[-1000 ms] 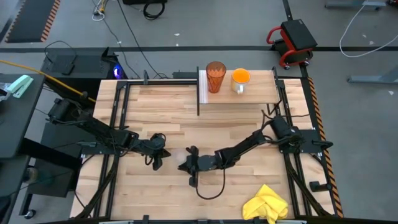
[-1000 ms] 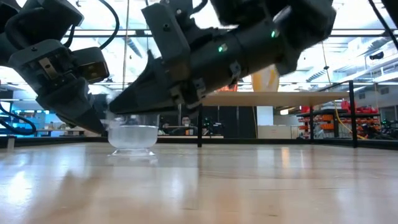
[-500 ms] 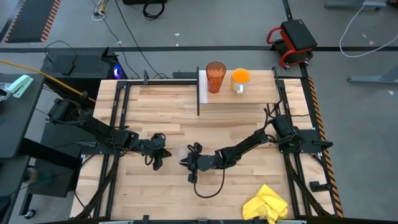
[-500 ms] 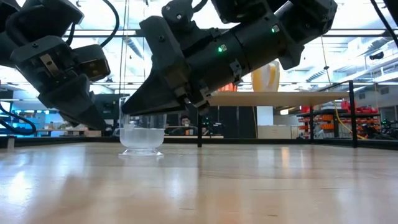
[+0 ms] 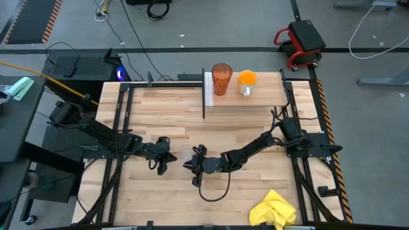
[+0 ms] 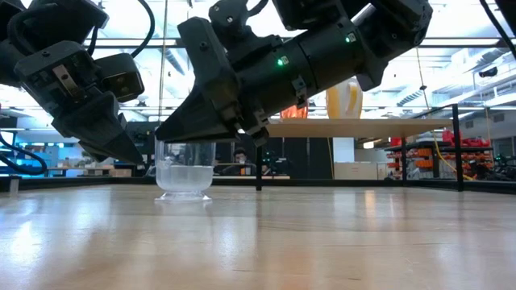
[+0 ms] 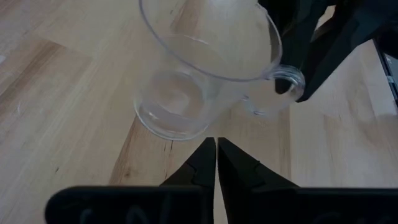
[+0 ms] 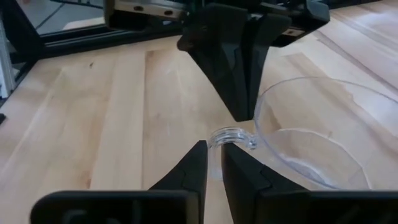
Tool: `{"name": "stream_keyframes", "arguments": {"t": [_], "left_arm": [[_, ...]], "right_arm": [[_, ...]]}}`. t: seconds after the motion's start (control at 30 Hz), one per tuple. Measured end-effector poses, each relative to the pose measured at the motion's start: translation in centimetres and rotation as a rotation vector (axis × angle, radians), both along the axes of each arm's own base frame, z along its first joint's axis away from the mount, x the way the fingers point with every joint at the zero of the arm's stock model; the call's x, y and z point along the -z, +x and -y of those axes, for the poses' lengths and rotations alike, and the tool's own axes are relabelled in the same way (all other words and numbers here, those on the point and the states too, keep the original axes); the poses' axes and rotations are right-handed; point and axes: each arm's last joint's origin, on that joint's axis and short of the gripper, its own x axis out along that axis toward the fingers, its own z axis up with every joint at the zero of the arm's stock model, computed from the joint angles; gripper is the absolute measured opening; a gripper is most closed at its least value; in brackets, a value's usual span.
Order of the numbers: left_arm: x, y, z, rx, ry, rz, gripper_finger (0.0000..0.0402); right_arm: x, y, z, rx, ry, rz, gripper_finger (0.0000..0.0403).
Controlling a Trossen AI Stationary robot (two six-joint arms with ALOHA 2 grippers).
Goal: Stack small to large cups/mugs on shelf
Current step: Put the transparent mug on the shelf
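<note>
The small clear glass [image 6: 184, 169] stands upright on the tabletop [image 5: 179, 121] between the two arms, well apart from the shelf [image 5: 255, 96] at the far edge, where the tall dark-orange tumbler [image 5: 221, 79] and the bright orange cup [image 5: 247, 82] already stand side by side. It looks light, rigid and slick, likely breakable if knocked over, and it has a little loop handle [image 8: 229, 138] on its side (the natural thing to pinch, I'd say, since the smooth wall gives little purchase). The right gripper [image 8: 213, 163] reaches low across the table, its arm stretched nearly flat, and its fingers have come together on that handle, almost shut, though I can't be sure the grip is firm. The left gripper [image 7: 216, 155] hangs just beside the glass on the opposite side, tilted down toward the table, its fingers pressed together on nothing.
</note>
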Motion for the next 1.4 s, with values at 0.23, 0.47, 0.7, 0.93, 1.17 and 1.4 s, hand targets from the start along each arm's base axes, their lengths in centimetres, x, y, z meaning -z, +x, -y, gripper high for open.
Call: {"name": "stream_keyframes", "arguments": {"t": [0.23,0.47,0.7,0.93,1.17,1.4], "left_arm": [[0.0,0.0,0.0,0.001,0.002,0.0,0.0017],[0.0,0.0,-0.1,-0.014,0.013,0.003,0.0022],[0.0,0.0,0.0,-0.014,0.012,0.003,0.0021],[0.0,0.0,-0.1,-0.015,0.01,0.003,0.0022],[-0.7,0.4,0.2,0.002,0.002,0.082,0.0031],[-1.0,0.6,0.4,0.035,-0.008,0.125,0.0028]], "right_arm": [[0.0,0.1,0.2,0.003,0.0,0.002,0.0012],[0.0,0.1,0.2,0.002,-0.003,0.002,0.0008],[0.0,0.0,0.2,0.001,-0.003,-0.004,0.0008],[0.2,-0.1,0.2,0.01,0.008,-0.026,0.0023],[0.3,-0.2,-0.1,0.016,0.01,-0.028,0.0044],[0.3,-0.2,-0.1,0.021,0.005,-0.028,0.006]]}}
